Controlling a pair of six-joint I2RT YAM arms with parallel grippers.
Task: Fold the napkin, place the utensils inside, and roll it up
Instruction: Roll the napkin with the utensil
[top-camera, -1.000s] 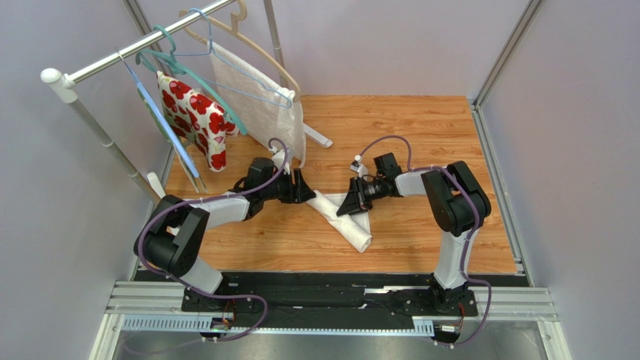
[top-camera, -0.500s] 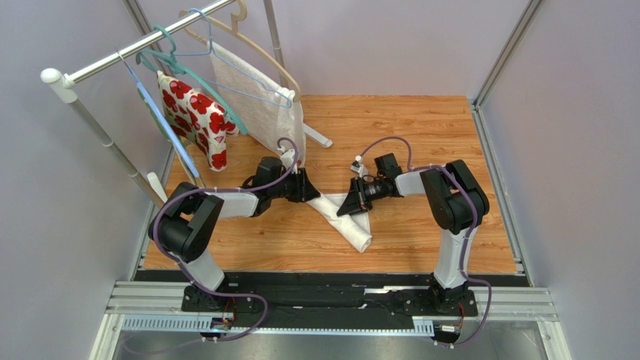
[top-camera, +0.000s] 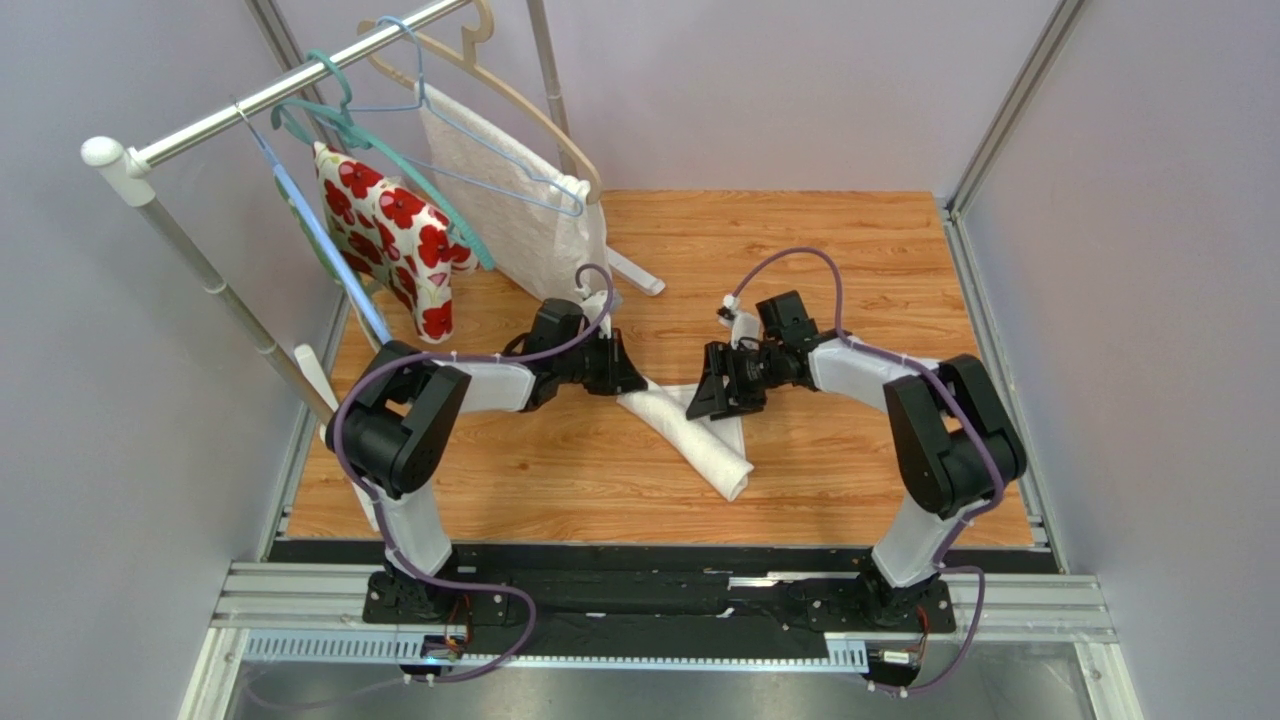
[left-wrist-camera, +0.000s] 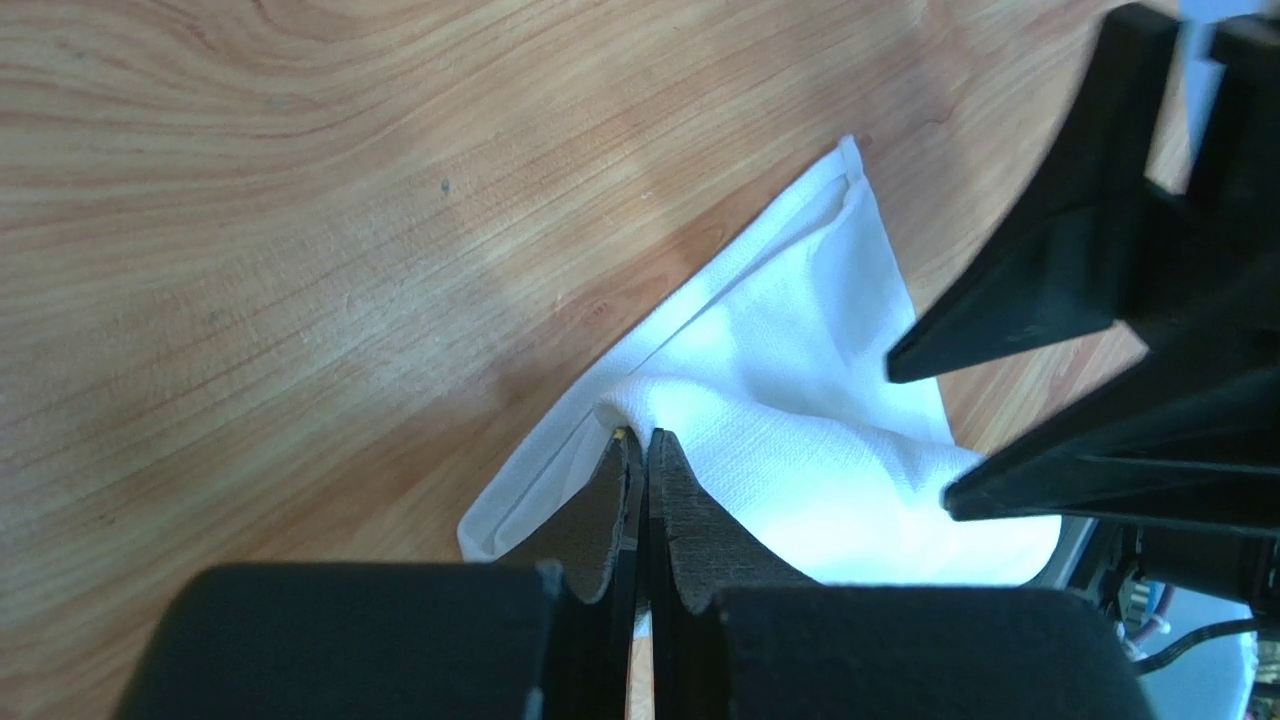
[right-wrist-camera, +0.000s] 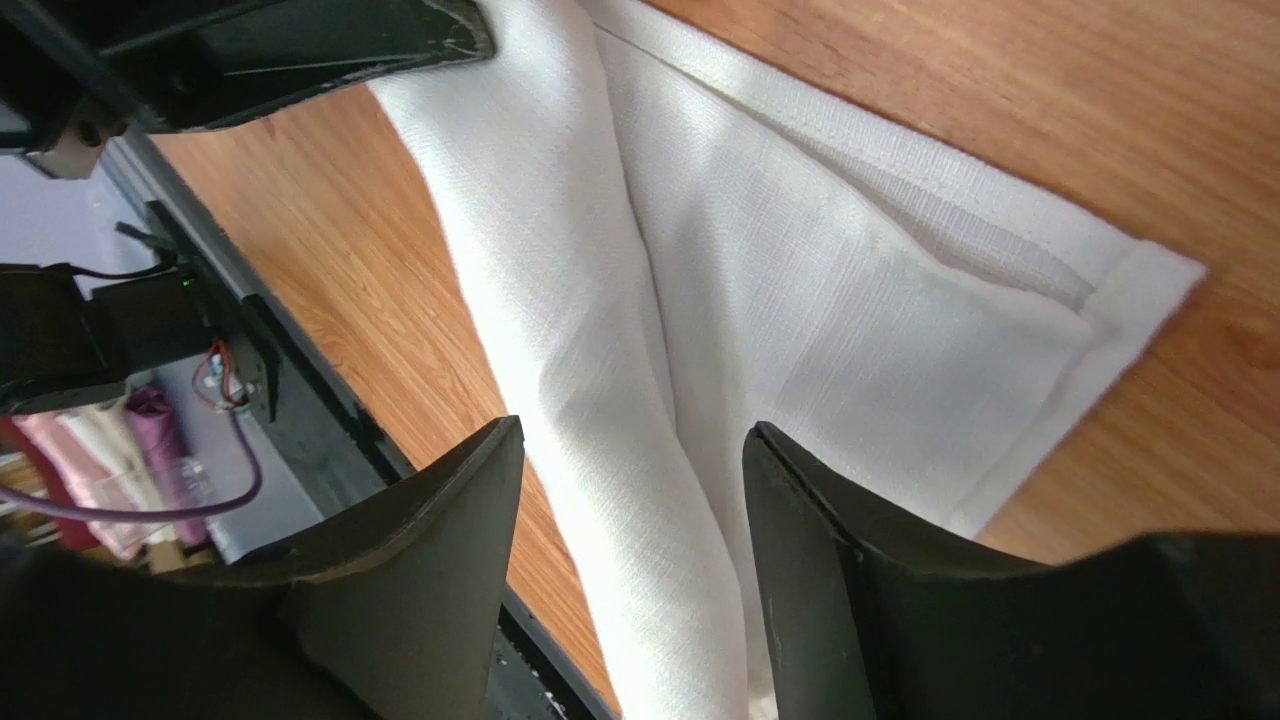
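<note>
The off-white napkin (top-camera: 709, 453) lies on the wooden table as a diagonal, partly rolled strip, with a flat folded flap (right-wrist-camera: 902, 285) at its far side. My left gripper (top-camera: 628, 375) sits at its upper left end. In the left wrist view that gripper (left-wrist-camera: 643, 438) is shut, and a ridge of napkin (left-wrist-camera: 812, 405) is pinched up at the tips. My right gripper (top-camera: 703, 402) faces it from the right. In the right wrist view it (right-wrist-camera: 634, 431) stands open astride the rolled part, clear on both sides. The utensils are hidden.
A clothes rail (top-camera: 271, 98) with hangers crosses the back left, carrying a red-flowered cloth (top-camera: 394, 233) and a textured white cloth (top-camera: 511, 195) that hangs just behind my left gripper. The rack's foot (top-camera: 639, 278) rests on the table (top-camera: 857, 255). Grey walls stand on both sides.
My left gripper slid right to the napkin's upper end and shut on the cloth. My right gripper opened and drew back slightly, letting go of the roll.
</note>
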